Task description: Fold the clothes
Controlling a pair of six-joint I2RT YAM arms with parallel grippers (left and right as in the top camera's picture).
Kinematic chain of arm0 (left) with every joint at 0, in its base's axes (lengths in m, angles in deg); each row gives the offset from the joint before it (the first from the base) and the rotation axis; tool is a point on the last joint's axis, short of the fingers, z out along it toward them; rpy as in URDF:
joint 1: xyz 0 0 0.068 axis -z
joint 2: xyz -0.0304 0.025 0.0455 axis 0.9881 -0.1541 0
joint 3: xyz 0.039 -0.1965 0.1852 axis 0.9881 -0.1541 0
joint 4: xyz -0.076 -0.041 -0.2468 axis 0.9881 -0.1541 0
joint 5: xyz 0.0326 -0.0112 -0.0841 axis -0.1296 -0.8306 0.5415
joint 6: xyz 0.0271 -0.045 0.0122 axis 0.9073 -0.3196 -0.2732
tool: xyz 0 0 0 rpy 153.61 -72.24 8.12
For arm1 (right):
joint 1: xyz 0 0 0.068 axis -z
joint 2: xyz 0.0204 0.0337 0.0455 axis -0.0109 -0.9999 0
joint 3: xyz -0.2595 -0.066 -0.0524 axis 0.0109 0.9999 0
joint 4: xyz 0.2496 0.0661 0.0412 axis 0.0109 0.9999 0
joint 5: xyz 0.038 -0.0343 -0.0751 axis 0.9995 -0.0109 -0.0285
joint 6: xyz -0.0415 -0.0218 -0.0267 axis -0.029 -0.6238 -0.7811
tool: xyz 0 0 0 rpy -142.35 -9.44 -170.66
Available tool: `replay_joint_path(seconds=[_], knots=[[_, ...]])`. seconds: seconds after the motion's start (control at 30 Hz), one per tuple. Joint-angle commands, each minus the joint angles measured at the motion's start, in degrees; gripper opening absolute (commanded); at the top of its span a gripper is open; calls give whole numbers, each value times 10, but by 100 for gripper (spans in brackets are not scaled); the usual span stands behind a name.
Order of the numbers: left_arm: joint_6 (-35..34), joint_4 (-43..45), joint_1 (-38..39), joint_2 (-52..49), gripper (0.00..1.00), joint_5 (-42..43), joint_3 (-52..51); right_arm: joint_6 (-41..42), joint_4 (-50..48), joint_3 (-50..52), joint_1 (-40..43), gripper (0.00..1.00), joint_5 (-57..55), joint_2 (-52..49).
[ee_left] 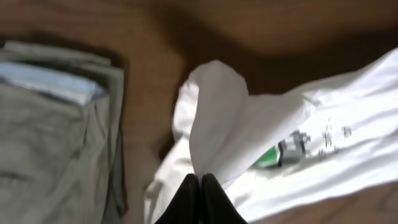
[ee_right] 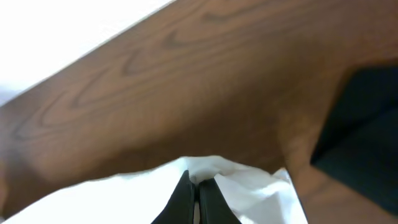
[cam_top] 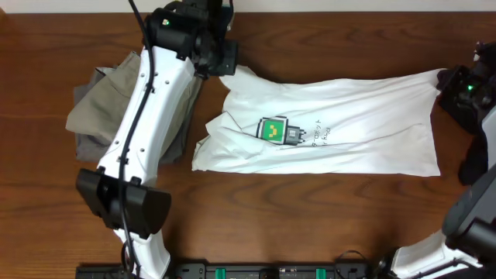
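The white shirt (cam_top: 349,124) lies spread from the middle of the desk (cam_top: 310,225) toward its right edge. The left gripper (ee_left: 200,183) is clamped on its far-left corner, and the right gripper (ee_right: 196,186) is clamped on its far-right corner.

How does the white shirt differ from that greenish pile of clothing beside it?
The white shirt lies spread out, printed, pinched at each end by the left end effector and right end effector; the greenish pile is folded compactly and unheld. Only the pile rests fully on the table.
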Motion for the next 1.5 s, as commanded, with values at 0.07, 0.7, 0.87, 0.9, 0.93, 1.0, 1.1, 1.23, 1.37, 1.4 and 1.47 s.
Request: replay_joint_path(seconds=[0.07, 0.7, 0.87, 0.9, 0.93, 1.0, 1.1, 1.23, 1.37, 1.4, 1.47], knots=[[-13, -76, 1, 25, 6, -10, 0, -19, 70, -3, 5, 1, -30, 9], [-56, -204, 1, 25, 6, 46, -99, 15, 329, -3, 5, 2, -255, 9], [-58, -204, 1, 25, 9, 53, -130, 48, 354, -3, 5, 8, -318, 9], [-57, -204, 1, 25, 13, 61, -134, 48, 354, -3, 5, 29, -318, 9], [-57, -205, 1, 25, 16, 63, -134, 48, 353, -3, 5, 33, -318, 9], [-57, -204, 1, 25, 26, 65, -135, 49, 351, -3, 5, 40, -319, 9], [-57, -203, 1, 25, 37, 65, -135, 59, 335, -2, 5, 56, -314, 9], [-56, -192, 1, 25, 49, 64, -135, 38, 289, 2, 5, 67, -274, 7], [-54, -164, 1, 25, 58, 56, -135, -20, 253, 7, 5, 78, -247, -11], [-53, -157, 1, 25, 59, 55, -135, -28, 251, 7, 5, 80, -247, -19], [-53, -145, 1, 25, 63, 54, -135, -51, 246, 7, 7, 83, -247, -41]])
